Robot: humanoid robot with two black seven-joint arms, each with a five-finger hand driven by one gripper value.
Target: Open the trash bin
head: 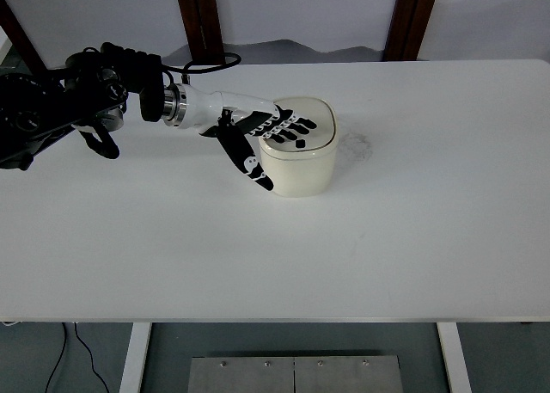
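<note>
No text, label, brand, number or sign can be read anywhere in the view. The cream trash bin (297, 152) at the table's far middle is plain, with only a small dark mark on its lid, too small to tell apart. The white table (344, 255) bears no print.

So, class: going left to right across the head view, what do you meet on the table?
Left arm → left hand, fingers spread flat on the lid → bin → faint smudge → bare table.
</note>
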